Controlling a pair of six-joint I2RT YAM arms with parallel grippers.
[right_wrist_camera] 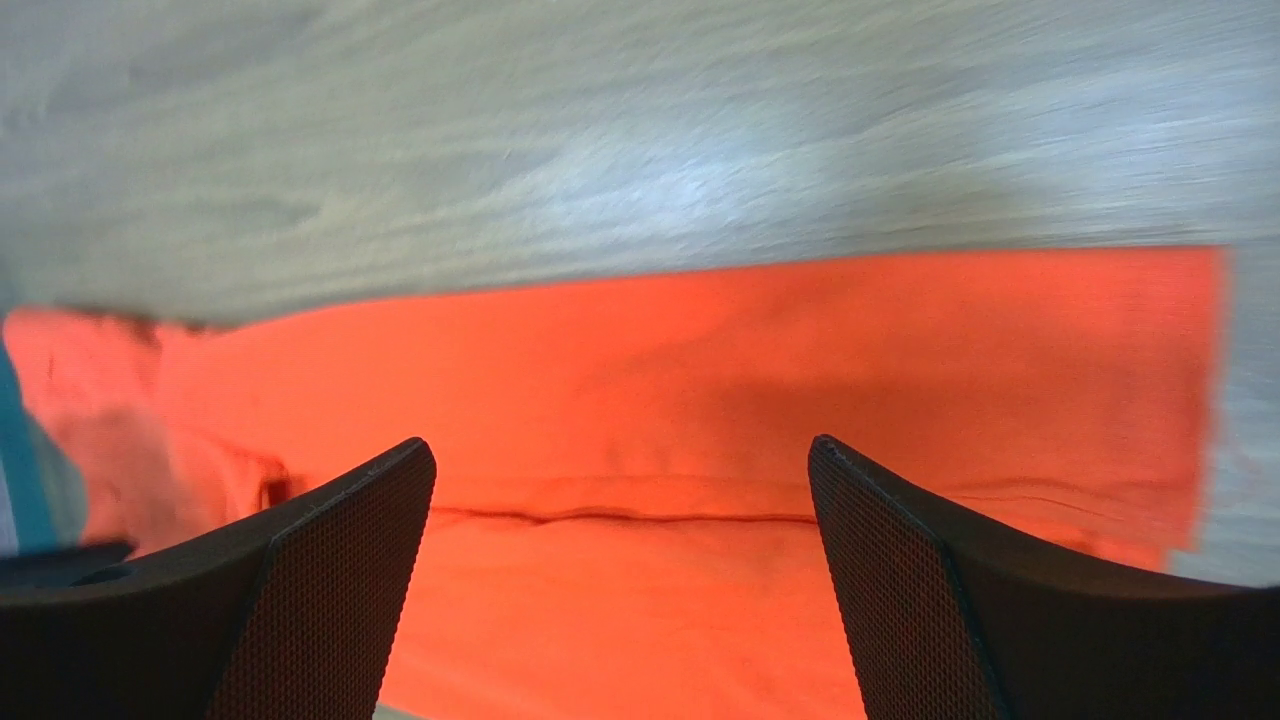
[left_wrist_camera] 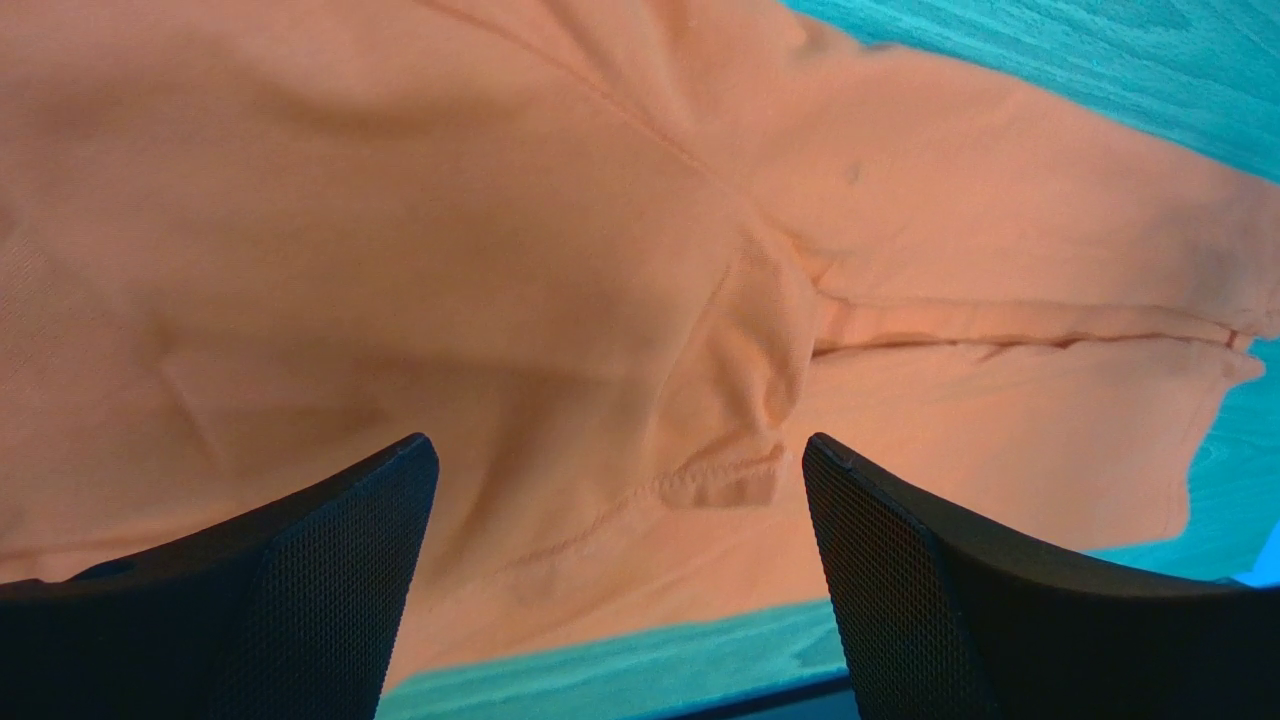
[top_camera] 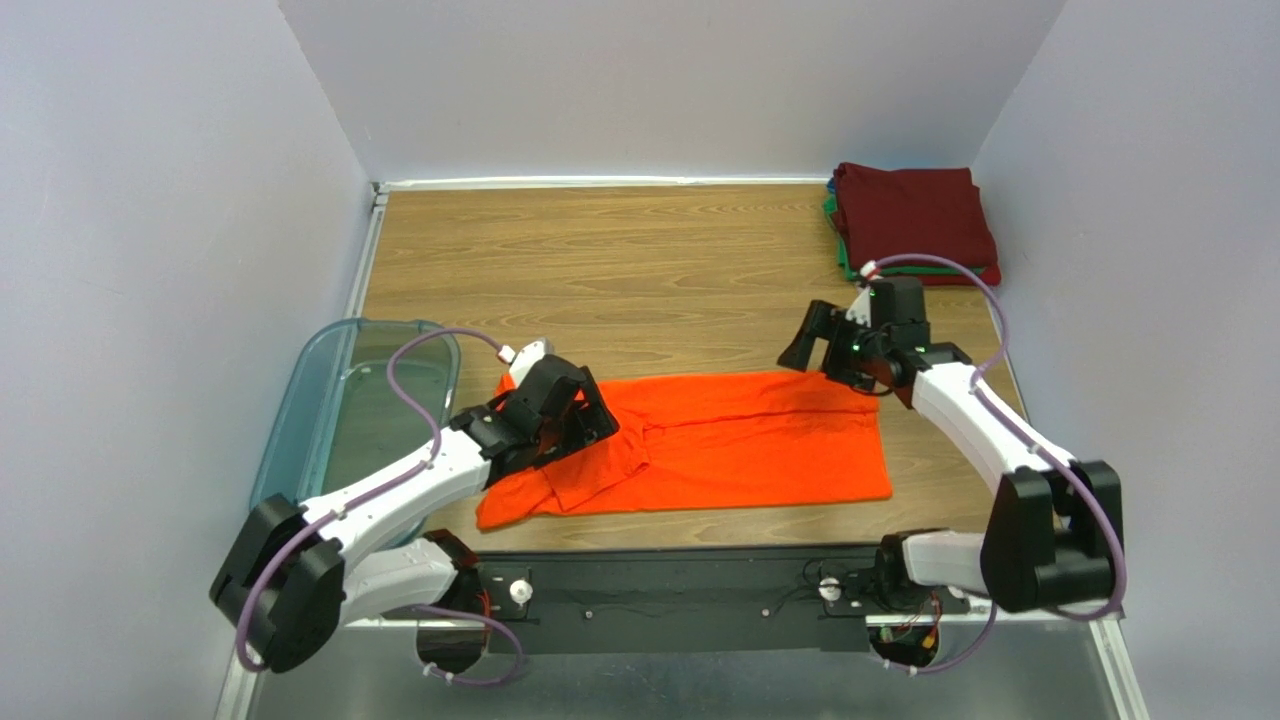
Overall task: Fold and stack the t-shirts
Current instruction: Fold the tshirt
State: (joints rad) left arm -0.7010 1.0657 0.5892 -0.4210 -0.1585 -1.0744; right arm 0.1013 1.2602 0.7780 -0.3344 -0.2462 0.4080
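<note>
The bright orange t-shirt [top_camera: 706, 443] lies on the wooden table, folded lengthwise into a long strip, its left end rumpled. My left gripper [top_camera: 579, 413] hovers over that left end, open and empty; in the left wrist view the cloth [left_wrist_camera: 601, 300] fills the frame between the spread fingers. My right gripper [top_camera: 819, 348] is open and empty above the strip's far right edge; the right wrist view shows the shirt [right_wrist_camera: 751, 420] with a fold seam below it. A stack of folded t-shirts [top_camera: 914, 218], dark maroon on top, green and red beneath, sits at the back right corner.
A translucent blue-grey plastic bin [top_camera: 353, 398] stands at the table's left edge, beside my left arm. White walls close in the table on three sides. Bare wood [top_camera: 601, 255] lies behind the orange shirt.
</note>
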